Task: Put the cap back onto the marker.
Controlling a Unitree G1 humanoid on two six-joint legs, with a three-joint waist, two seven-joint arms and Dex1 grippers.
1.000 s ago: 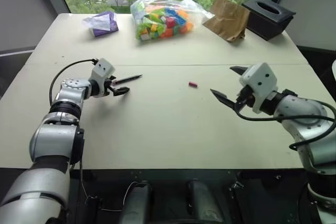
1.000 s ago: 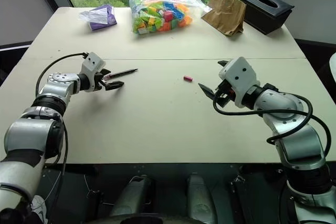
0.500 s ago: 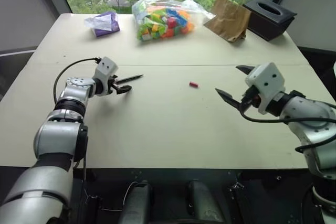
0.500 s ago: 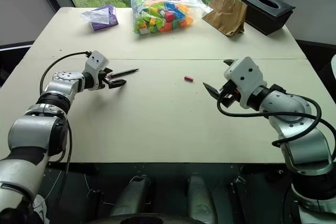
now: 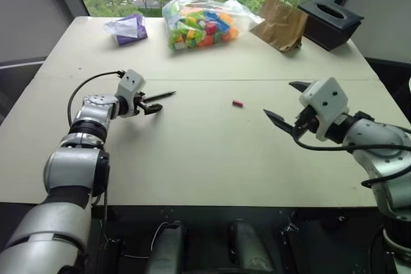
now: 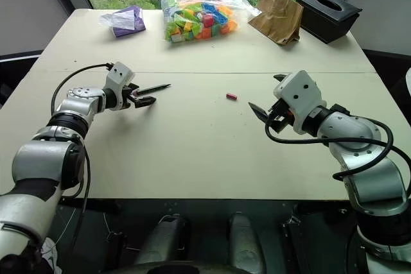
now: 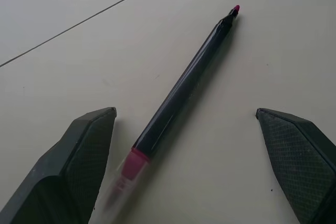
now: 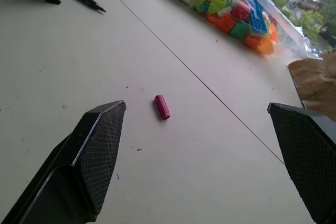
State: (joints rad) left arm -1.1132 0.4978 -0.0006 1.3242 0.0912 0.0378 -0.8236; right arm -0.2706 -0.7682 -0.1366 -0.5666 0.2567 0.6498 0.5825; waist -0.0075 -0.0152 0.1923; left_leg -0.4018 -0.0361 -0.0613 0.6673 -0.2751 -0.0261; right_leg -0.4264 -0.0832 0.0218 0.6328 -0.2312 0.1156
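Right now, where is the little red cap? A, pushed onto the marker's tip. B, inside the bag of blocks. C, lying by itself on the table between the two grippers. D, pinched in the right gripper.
C: the cap lies alone on the table, apart from the marker at the open left gripper and ahead of the open right gripper.

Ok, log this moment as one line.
left gripper: open, straddling marker | right gripper: open, facing cap | cap: loose on table | capping: not done
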